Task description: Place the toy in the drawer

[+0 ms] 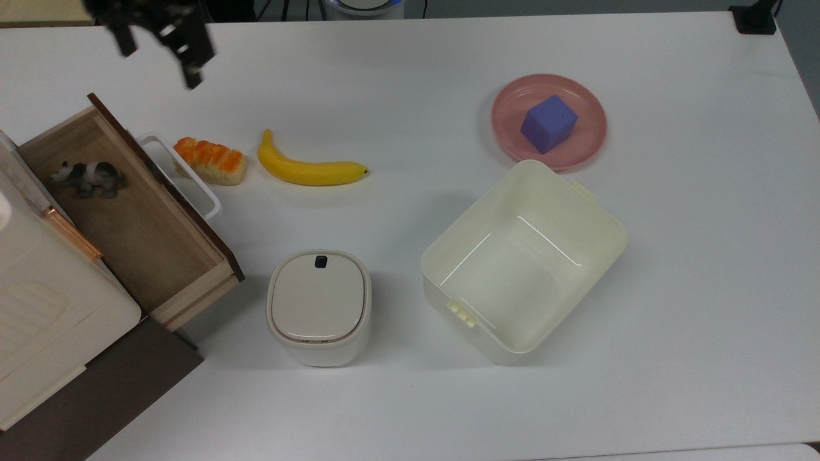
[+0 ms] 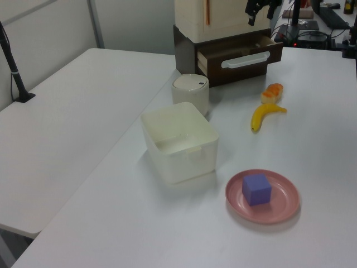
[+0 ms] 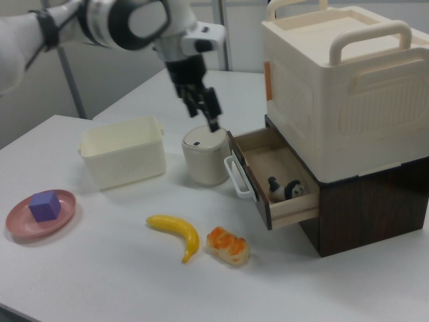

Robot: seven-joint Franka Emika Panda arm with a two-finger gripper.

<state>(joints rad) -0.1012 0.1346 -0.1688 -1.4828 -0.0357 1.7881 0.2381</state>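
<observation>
Light-wood drawer (image 1: 138, 224) open, toy (image 1: 90, 177) resting inside; my gripper (image 1: 160, 48) empty above the table.

Reading the top view left to right: the panda toy lies on the drawer floor at the 9 o'clock edge of the scene, near the drawer's back corner and well clear of the dark front panel and white loop handle (image 1: 186, 176). My gripper hangs at about 11 o'clock, apart from the drawer, fingers spread and holding nothing; in the right view (image 3: 204, 107) it points downward from a bent wrist above the lidded canister (image 3: 208, 155). I judge the placement step done and the retreat in hand. Any next move calls only for a clear path away, or a push on the front panel if closing is wanted.
</observation>
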